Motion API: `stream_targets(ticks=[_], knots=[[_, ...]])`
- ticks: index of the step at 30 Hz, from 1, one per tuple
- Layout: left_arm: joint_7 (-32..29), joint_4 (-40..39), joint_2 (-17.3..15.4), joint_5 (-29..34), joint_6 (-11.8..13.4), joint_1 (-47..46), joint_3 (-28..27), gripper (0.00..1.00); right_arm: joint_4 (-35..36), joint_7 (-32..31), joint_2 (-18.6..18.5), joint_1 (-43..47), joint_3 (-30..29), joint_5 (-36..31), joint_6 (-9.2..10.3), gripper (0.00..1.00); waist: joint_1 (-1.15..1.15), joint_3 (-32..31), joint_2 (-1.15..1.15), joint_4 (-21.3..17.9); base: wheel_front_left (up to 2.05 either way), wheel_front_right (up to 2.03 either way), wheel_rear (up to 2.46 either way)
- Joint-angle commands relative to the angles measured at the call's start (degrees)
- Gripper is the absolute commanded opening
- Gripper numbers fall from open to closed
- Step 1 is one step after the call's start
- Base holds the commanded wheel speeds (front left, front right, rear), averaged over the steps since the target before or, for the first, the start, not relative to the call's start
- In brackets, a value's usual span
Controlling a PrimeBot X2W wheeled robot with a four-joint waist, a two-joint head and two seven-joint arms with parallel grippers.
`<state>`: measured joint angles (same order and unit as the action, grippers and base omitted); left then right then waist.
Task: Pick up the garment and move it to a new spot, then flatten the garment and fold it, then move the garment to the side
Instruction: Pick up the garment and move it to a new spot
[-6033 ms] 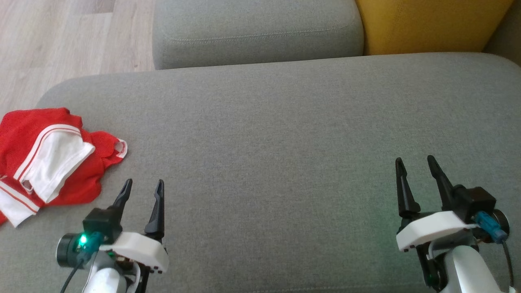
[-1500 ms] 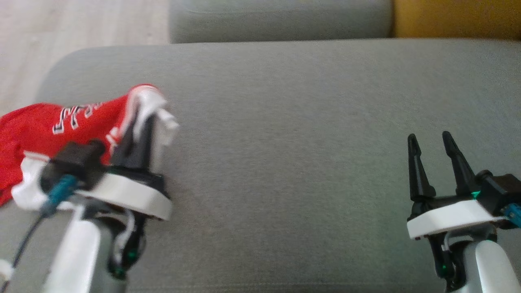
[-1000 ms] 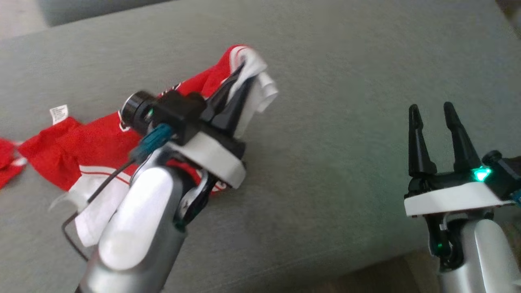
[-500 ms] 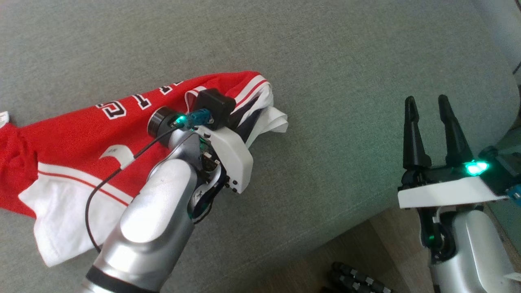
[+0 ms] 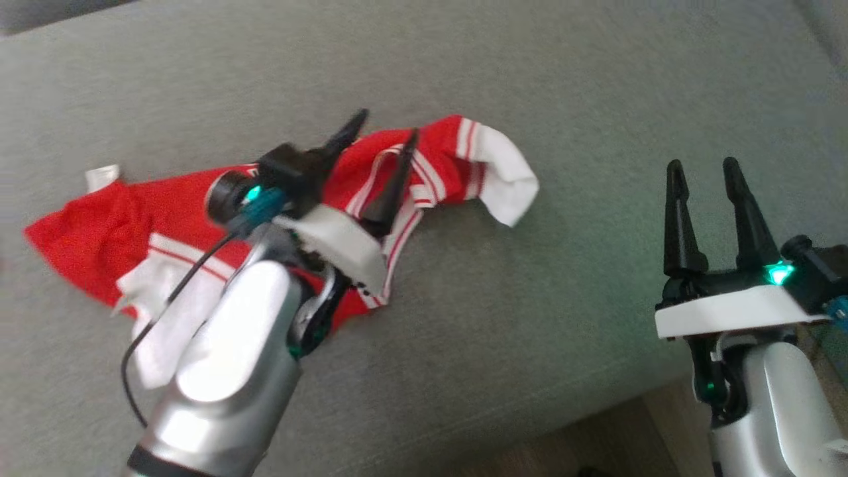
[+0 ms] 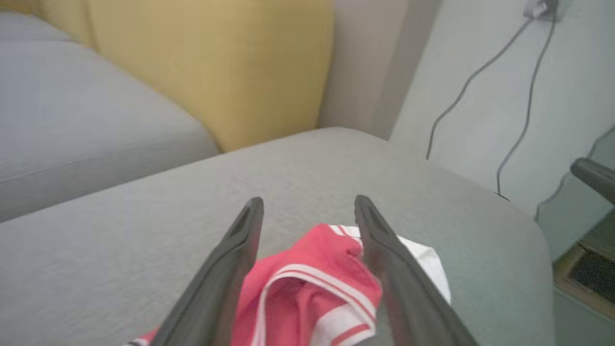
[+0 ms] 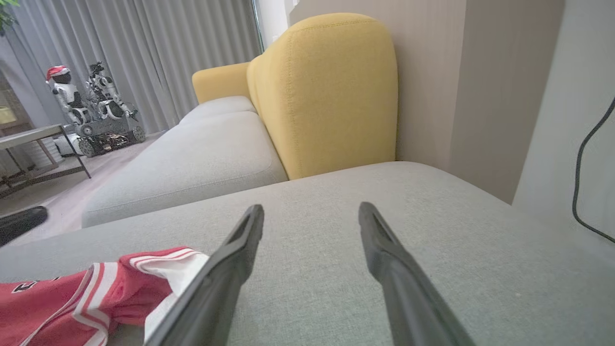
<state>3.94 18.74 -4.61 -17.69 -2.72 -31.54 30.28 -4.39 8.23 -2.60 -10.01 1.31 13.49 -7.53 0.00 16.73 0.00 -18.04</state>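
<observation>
Red-and-white jersey [image 5: 457, 156] lies crumpled on the grey sofa cushion [image 5: 596, 73], left of centre. Left gripper [image 5: 386, 127] sits over it with fingers spread wide, cloth bunched between them, nothing pinched. Right gripper [image 5: 702, 165] is well apart, open and empty.
</observation>
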Motion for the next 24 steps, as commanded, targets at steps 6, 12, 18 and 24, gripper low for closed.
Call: stream_targets(ticks=[6,12,18,24], knots=[[7.07,-4.55,-3.95,-1.63,5.47,5.22,-8.6,1.0,3.72,-2.65,-0.28,0.94,0.72,-2.47,0.04,1.0,0.0,-5.94,0.0,8.52,0.0,0.0,0.0],[9.2,-6.2,-7.17,-3.0,8.23,10.56,-13.45,1.0,4.47,-4.33,-0.28,2.3,0.97,-4.76,0.04,1.0,0.0,-8.52,0.0,12.51,0.0,0.0,0.0],[9.85,-7.32,-9.37,-3.04,9.05,14.85,-14.97,1.0,4.4,-5.1,-0.28,3.4,1.22,-5.79,0.04,1.0,0.0,-10.34,0.0,15.0,0.0,0.0,0.0],[10.2,-9.24,-10.39,-3.11,9.57,18.86,-15.33,1.0,4.16,-5.8,-0.28,4.93,1.25,-6.34,0.04,1.0,0.0,-12.5,0.0,16.6,0.0,0.0,0.0]])
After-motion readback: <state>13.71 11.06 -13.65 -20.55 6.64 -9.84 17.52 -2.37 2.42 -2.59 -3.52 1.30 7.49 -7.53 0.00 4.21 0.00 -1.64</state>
